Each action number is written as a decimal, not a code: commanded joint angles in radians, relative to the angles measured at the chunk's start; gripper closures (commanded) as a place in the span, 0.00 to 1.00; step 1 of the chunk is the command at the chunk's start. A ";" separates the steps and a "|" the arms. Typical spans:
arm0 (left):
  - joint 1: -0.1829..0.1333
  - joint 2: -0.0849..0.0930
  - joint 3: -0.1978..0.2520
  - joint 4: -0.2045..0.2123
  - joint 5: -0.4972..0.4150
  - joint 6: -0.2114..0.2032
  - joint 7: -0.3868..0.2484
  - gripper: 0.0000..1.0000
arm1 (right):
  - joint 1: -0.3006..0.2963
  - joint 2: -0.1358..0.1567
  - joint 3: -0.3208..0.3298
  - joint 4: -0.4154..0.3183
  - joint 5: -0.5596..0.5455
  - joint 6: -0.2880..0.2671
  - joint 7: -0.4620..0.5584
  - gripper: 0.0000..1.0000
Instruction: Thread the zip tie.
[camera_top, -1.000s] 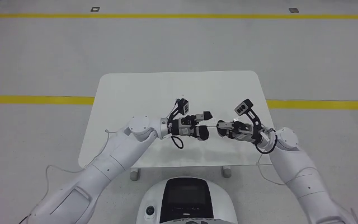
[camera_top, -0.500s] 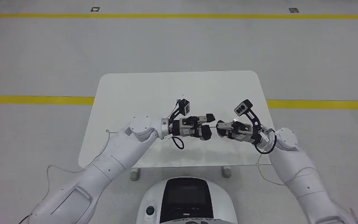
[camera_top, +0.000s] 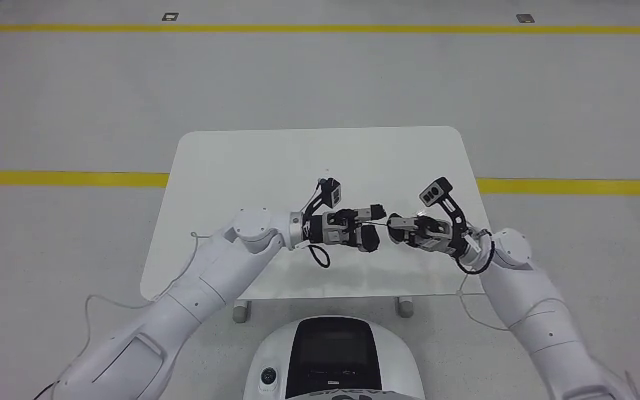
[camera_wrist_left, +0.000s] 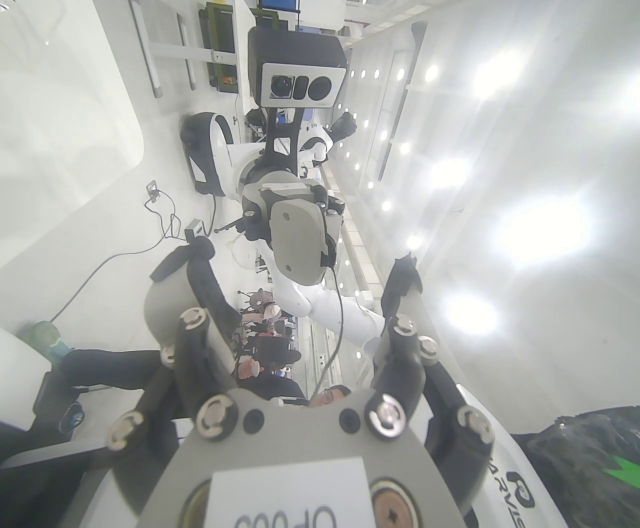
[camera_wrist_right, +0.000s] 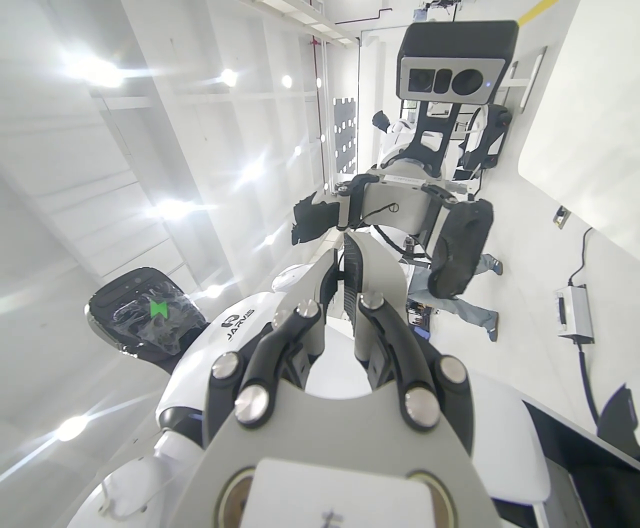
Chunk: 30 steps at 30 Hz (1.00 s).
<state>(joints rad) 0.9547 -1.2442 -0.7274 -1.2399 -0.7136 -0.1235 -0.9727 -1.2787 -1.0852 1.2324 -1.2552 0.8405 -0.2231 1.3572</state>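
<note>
The left gripper (camera_top: 373, 225), fingers apart, has come a little closer to the right gripper (camera_top: 393, 224), which is pressed together on the thin zip tie (camera_top: 383, 228) above the counter (camera_top: 250, 160). The threading seems near, but not yet done.

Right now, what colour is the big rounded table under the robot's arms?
White; the rounded table shows best in the top view.
</note>
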 joint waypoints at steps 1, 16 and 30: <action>0.000 -0.001 0.000 0.001 0.001 0.000 -0.001 0.27 | 0.001 -0.001 -0.001 0.002 -0.001 0.000 -0.001 1.00; 0.001 -0.004 -0.004 0.008 0.003 0.003 -0.006 0.47 | 0.008 -0.003 -0.001 0.016 -0.020 0.012 -0.017 1.00; -0.001 -0.008 -0.005 0.017 0.012 0.005 0.000 0.49 | 0.018 -0.003 -0.002 0.033 -0.055 0.030 -0.035 1.00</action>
<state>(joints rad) 0.9541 -1.2516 -0.7323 -1.2231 -0.7028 -0.1187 -0.9737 -1.2619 -1.0884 1.2304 -1.2236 0.7873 -0.1945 1.3242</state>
